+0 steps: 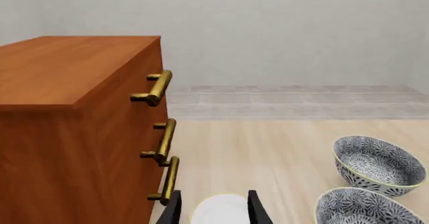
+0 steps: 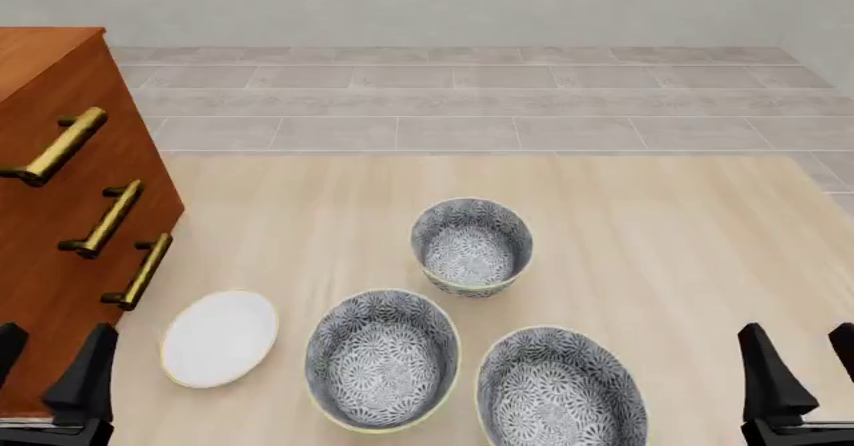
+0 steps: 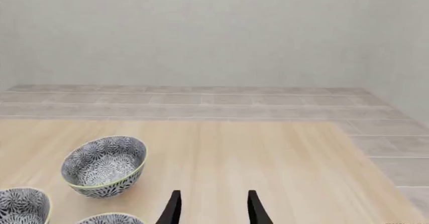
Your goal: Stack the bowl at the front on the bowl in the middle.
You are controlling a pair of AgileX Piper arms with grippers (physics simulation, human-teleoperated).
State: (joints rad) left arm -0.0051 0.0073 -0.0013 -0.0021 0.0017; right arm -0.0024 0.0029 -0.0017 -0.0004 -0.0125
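Three grey-and-white floral bowls with pale yellow rims stand on the table. The bowl at the front (image 2: 561,388) is nearest, right of centre; only its rim (image 3: 110,217) shows in the right wrist view. The bowl in the middle (image 2: 383,358) (image 1: 362,208) (image 3: 22,204) sits just left of it, close beside it. My left gripper (image 2: 51,354) (image 1: 214,200) hovers open at the near left, apart from both bowls. At the near right, my right gripper (image 2: 798,354) (image 3: 211,201) is open and holds nothing.
A third matching bowl (image 2: 470,246) (image 1: 379,163) (image 3: 104,166) stands farther back. A small white plate (image 2: 219,337) (image 1: 221,210) lies at the left, ahead of the left gripper. A wooden drawer cabinet (image 2: 54,216) (image 1: 74,133) with brass handles fills the left edge.
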